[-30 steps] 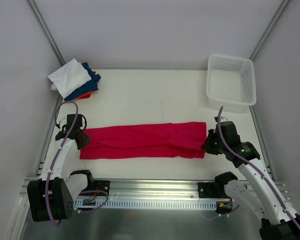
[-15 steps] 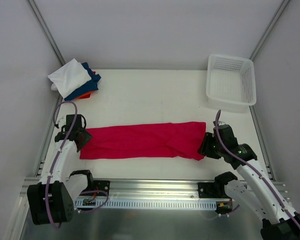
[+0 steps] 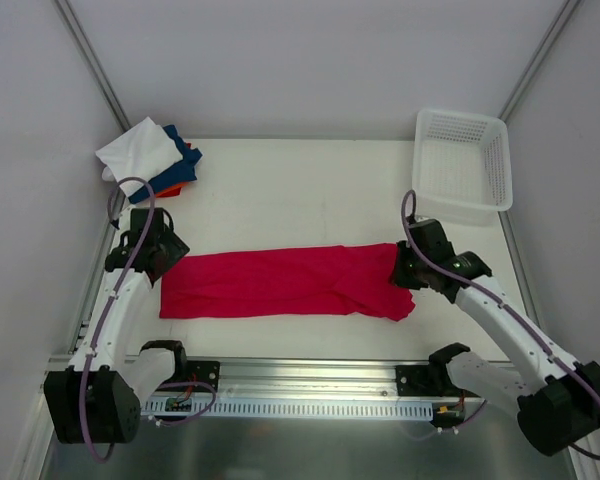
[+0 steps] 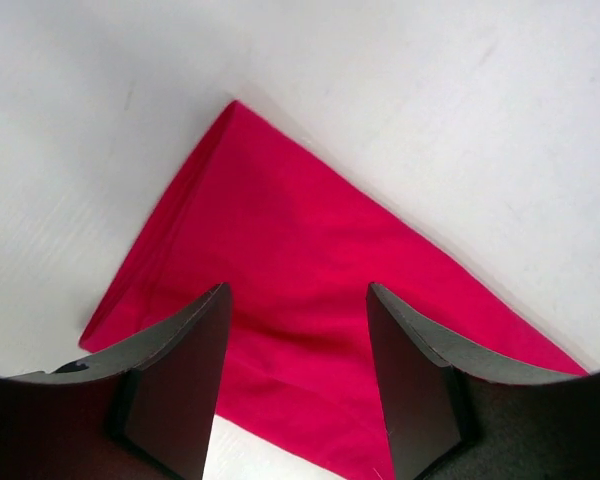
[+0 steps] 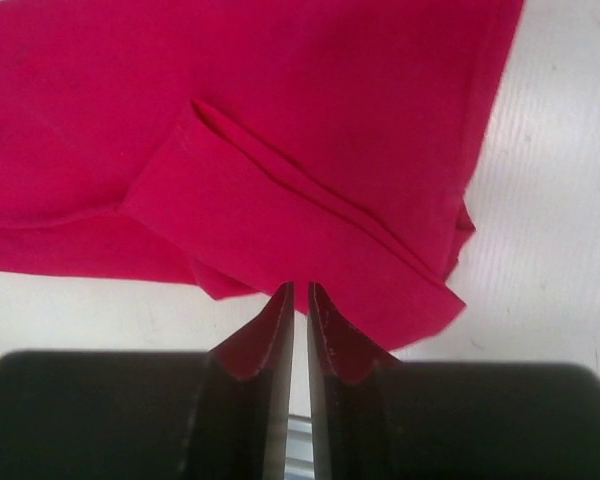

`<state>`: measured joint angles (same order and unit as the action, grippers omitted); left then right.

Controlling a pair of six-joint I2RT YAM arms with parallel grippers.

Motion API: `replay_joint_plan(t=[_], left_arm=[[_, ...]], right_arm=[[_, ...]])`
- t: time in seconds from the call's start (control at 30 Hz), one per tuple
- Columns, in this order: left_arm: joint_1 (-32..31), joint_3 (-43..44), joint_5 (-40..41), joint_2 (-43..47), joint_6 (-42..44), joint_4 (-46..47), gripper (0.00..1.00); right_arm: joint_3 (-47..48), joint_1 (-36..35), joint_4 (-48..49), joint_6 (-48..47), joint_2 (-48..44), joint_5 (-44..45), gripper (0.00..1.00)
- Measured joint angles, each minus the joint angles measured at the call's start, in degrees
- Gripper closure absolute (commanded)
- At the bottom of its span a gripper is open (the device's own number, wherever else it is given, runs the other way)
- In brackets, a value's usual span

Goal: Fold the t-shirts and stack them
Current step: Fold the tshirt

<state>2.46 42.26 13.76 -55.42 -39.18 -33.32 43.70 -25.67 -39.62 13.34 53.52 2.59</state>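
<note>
The wide white tabletop (image 3: pixel 300 190) carries everything. The biggest thing on it is the bright red soft cloth t-shirt (image 3: pixel 280 282), folded into one long strip. It lies flat with one end at the right pincer (image 5: pixel 300 292) and the other end at the left pincer (image 4: pixel 296 292). Beyond the right pincer, farther from the arm bases, sits the white plastic lattice basket (image 3: pixel 461 208). Beyond the left pincer, in the far corner, is the pile of folded t-shirts (image 3: pixel 150 160). A white one is on top, with dark blue and orange peeking out under it.

The right pincer is nearly closed above the right end of the red shirt and holds nothing. That end is bunched and turned over a little. The left pincer is spread wide just above the left end of the strip and holds nothing.

The step now looks like folding the long strip in half, end to end. To do it well, I think the right pincer should lift its end only a little. Then it should carry it straight over toward the left pincer and lay it down so the edges match. If the grip is on one corner only, the other corner may droop and make the fold crooked. The left pincer could press its end down so the strip does not slide. After that the small red bundle can go on the pile.
</note>
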Motion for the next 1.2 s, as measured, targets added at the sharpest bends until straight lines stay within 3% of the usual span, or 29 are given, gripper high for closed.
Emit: replay_joint_plan(t=[0.3,0.43,0.53,0.7,0.9,0.97,1.2], left_arm=[[-8.1,2.6,0.0,-12.3,2.5,5.1,0.45],[-9.7,2.4,-0.1,-17.3,2.9,8.2,0.48],[-10.0,1.4,-0.3,-18.5,3.6,10.6,0.53],[-10.0,-0.2,-1.2,-19.4,4.3,13.4,0.72],[-10.1,-3.5,-2.6,-21.9,4.2,15.1,0.8],[-10.5,-4.5,-2.8,-22.2,3.9,15.3,0.9],[-11.1,-4.4,-3.1,-24.0,3.3,16.5,1.0]], right_arm=[[5.7,-2.2,10.1,-2.3,21.5,-1.2,0.93],[7.6,-2.6,12.7,-3.3,27.3,-2.5,0.99],[8.5,-2.7,13.9,-3.6,29.2,-2.9,0.99],[8.7,-2.7,15.1,-3.7,30.4,-3.3,1.0],[8.0,-3.1,16.7,-3.7,30.8,-3.5,0.99],[7.0,-3.2,17.4,-3.5,30.9,-3.6,0.99],[5.0,-3.3,18.4,-3.2,32.9,-4.2,1.0]])
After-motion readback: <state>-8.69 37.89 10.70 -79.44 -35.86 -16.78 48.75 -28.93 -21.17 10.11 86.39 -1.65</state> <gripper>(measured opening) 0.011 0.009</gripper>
